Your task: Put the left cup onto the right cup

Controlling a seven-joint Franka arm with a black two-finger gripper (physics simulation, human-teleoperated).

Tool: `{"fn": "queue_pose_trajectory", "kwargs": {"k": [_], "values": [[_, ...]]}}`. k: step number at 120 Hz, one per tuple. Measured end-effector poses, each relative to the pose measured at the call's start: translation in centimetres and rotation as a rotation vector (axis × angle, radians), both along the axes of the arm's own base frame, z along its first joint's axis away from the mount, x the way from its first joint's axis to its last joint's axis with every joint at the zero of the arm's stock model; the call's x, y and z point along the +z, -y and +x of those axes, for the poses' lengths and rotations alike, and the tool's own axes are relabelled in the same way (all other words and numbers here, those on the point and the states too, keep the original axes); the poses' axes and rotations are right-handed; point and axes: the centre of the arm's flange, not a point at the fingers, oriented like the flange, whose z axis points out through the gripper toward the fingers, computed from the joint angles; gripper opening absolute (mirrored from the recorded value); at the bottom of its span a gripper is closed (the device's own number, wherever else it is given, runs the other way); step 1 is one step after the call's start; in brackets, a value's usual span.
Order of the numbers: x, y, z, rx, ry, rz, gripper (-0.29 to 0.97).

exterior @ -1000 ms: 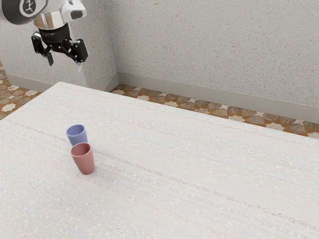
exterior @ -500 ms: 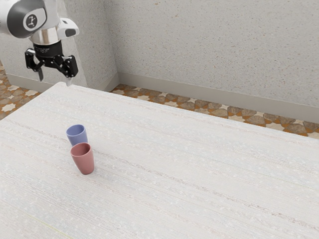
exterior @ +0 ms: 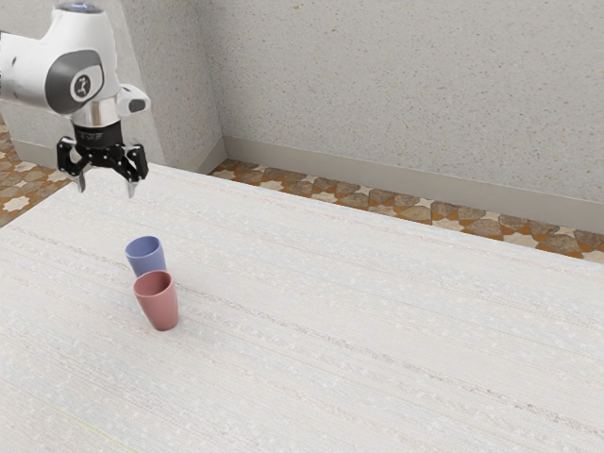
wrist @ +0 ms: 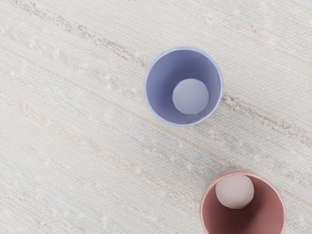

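Observation:
A blue cup stands upright on the pale table, and a red cup stands upright just in front of it, with a clear gap between them. From the wrist view I look straight down into the blue cup and the red cup; both are empty. My gripper hangs open above the table, up and toward the exterior view's left of the blue cup, with nothing between its fingers.
The table's far edge runs close behind my gripper, with a wall corner and tiled floor beyond it. Bare tabletop stretches toward the exterior view's right of the cups.
My arm has come down and moved slightly toward the exterior view's left, bringing the open gripper lower over the table's far edge. The cups have not moved.

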Motion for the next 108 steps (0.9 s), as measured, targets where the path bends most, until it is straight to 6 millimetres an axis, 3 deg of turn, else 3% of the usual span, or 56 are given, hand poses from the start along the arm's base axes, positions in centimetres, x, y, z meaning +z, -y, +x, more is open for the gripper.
{"fn": "queue_pose_trajectory", "kwargs": {"k": [40, 108], "values": [[-4.7, 0.7, 2.4, 0.037, 0.029, -0.055, 0.68], [-11.2, -1.0, 5.0, 0.092, 0.063, -0.061, 0.68]]}}
